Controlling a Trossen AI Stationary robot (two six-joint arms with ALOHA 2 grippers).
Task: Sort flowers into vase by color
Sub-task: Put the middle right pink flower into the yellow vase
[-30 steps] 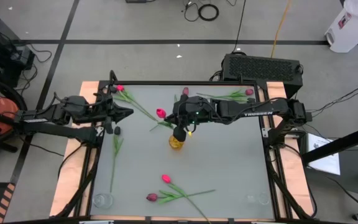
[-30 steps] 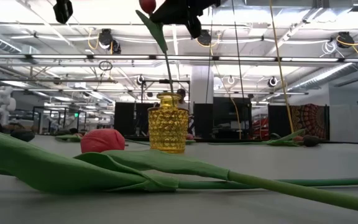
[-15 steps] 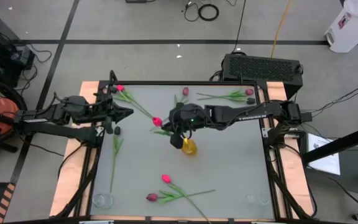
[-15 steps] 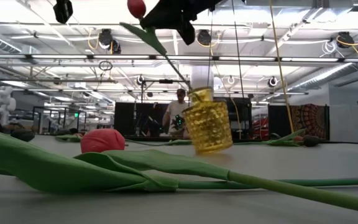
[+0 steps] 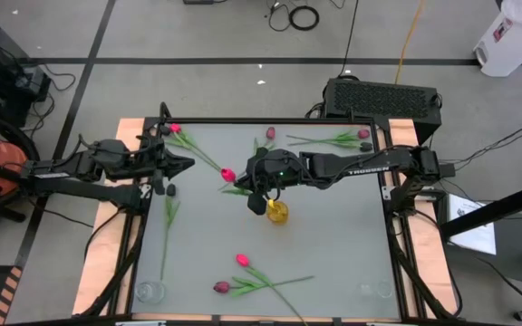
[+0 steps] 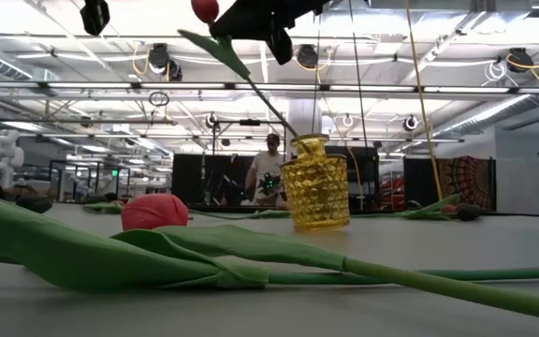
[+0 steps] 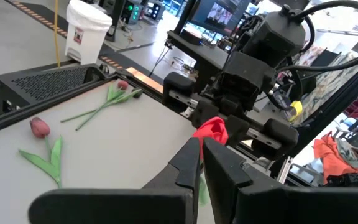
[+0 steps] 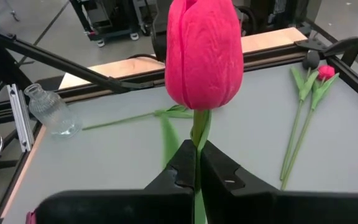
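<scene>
A yellow glass vase (image 5: 277, 213) stands mid-table, nearly upright in the low view (image 6: 316, 184). My right gripper (image 5: 248, 183) hangs above and to the left of it, shut on a pink-red tulip (image 8: 204, 53) whose stem slants down into the vase. More flowers lie flat on the table: at the far left (image 5: 175, 129), at the far right (image 5: 352, 138) and near the front edge (image 5: 243, 263). My left gripper (image 5: 185, 163) waits at the left edge, shut, holding nothing. My right gripper pinches the tulip's stem (image 8: 197, 140) between its two fingers, a little below the head. It comes from the table's right, slanting down. The tulip is lifted clear of the table and tilted, head toward the left, with its lower stem (image 6: 284, 122) running into the vase's mouth.
Clear glass vases stand at the near left corner (image 5: 149, 292) and the near right corner (image 5: 376, 290). A lone tulip (image 5: 270, 133) lies at the far edge, and a long stem with a leaf (image 5: 169, 213) lies along the left side. A person (image 6: 268, 173) stands beyond the table.
My right gripper has sunk a little and carried the tulip's head toward the left. The stem pushed the yellow vase, which tilted partway sideways and slid toward the table's right and near edge. It has since rocked back and stands nearly upright in its new place.
</scene>
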